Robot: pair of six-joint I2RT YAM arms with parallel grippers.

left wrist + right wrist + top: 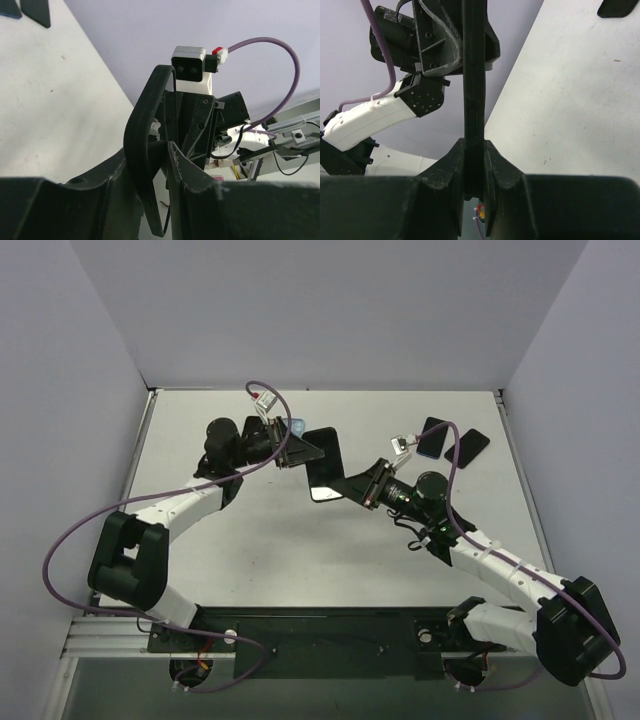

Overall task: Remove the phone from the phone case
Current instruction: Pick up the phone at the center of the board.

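Phone (323,475), inside its phone case (141,120), is held off the table (250,560) near its middle, spanned between the two arms. Right gripper (474,150) is pressed together on the slab's nearer edge, which is judged to be an anchor that keeps the phone fixed. Left gripper (147,152) is pinched on the case's rim at the opposite end. The rim is seen bowed outward there, so a peel is judged to be in hand and separation not yet complete. Other dark slabs (470,445) are noted well apart, at the far right.
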